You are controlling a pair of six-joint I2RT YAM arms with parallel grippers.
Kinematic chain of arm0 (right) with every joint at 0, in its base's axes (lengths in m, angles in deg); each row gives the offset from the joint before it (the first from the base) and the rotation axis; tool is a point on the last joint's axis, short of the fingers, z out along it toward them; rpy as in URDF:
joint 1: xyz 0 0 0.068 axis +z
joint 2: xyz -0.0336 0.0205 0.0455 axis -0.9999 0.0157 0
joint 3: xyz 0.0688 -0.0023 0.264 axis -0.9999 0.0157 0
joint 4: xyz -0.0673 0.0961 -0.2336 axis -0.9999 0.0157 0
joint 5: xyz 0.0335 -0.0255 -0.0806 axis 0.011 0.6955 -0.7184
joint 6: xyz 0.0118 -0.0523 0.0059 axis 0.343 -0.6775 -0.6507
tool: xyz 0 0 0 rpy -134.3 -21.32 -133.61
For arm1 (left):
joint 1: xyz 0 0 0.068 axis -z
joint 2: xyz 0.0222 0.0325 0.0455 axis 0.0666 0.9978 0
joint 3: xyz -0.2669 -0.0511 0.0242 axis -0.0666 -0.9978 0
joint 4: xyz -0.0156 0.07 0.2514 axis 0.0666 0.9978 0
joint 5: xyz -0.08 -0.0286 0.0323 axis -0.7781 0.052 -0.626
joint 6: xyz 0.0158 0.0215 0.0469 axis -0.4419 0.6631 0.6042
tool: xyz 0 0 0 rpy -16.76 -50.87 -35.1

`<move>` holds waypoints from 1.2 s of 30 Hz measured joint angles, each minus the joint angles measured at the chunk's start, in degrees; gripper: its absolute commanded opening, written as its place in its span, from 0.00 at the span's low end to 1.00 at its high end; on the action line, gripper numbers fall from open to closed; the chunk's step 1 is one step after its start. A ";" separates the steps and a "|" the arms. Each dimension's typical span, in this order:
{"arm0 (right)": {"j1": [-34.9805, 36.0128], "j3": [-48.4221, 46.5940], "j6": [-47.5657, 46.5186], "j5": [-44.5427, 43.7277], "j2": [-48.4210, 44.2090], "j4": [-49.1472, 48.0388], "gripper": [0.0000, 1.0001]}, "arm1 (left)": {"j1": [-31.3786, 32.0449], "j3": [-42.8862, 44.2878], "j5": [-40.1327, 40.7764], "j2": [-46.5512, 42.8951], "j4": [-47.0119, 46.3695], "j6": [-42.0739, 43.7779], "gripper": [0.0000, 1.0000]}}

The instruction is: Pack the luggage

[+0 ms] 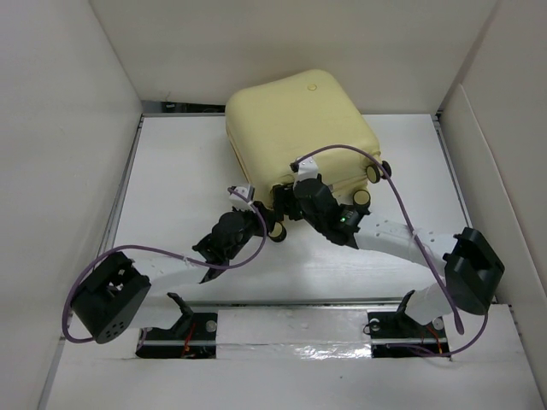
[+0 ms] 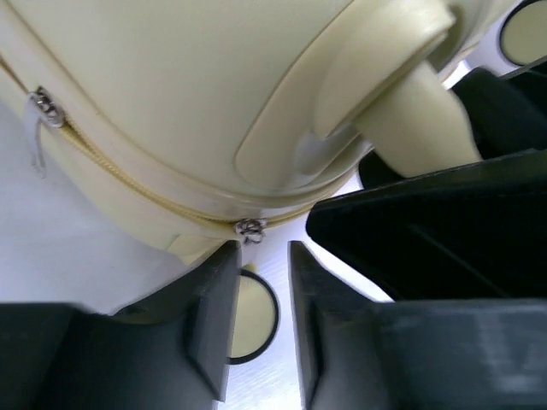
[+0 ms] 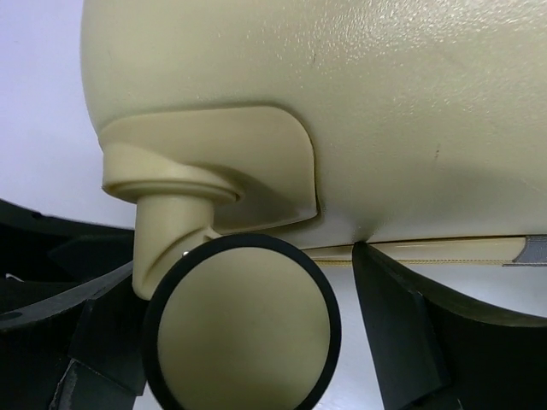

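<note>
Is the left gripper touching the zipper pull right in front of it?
Cannot tell. In the left wrist view the zipper pull sits right at the tips of the left gripper, with no clear gap or contact.

White table point(image 1: 171, 171): flat, matte, evenly lit. White panels enclose it: left wall point(image 1: 51, 154), rear wall point(image 1: 282, 43), right wall point(image 1: 504, 171). A glossy reflective strip point(image 1: 291, 329) runs along the table's near edge. A dark gap point(image 1: 184, 108) shows at its far-left corner.

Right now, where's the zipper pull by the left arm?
Left wrist view: zipper pull on the luggage seam, just beyond left end effector's tips, above a caster wheel.
</note>
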 measured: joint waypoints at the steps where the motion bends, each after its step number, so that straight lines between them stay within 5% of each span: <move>1: 0.00 -0.02 -0.17 0.02 0.24 0.07 0.89 | 0.00 0.04 0.42 0.02 0.46 0.04 0.35; 11: 0.09 -1.29 -1.49 0.26 1.81 1.66 0.79 | 0.00 2.47 2.97 4.90 2.36 0.20 0.38; 17: 0.09 -3.17 -1.60 0.81 3.61 1.81 0.74 | 0.00 2.82 4.90 5.42 1.55 0.00 0.30; 20: 0.07 -3.98 -2.19 0.81 4.48 1.81 0.70 | 0.00 2.91 5.60 5.42 0.87 -0.31 0.11; 21: 0.07 -4.15 -2.54 0.90 4.70 1.79 0.68 | 0.00 2.97 5.79 5.42 0.72 -0.33 0.00; 22: 0.04 -4.33 -2.82 1.09 4.94 1.77 0.64 | 0.00 3.17 5.92 5.42 0.50 -0.37 0.00; 26: -0.28 -5.51 -4.04 2.36 5.77 2.03 0.19 | 0.04 3.85 7.89 5.55 1.29 0.22 0.00; 29: -0.76 -5.66 -4.74 3.32 5.90 2.16 0.00 | 0.07 3.87 9.62 5.53 1.40 0.52 0.00; 36: -0.90 -2.01 -6.27 4.22 3.06 -0.31 0.00 | 1.03 3.96 11.82 4.87 3.15 0.37 0.00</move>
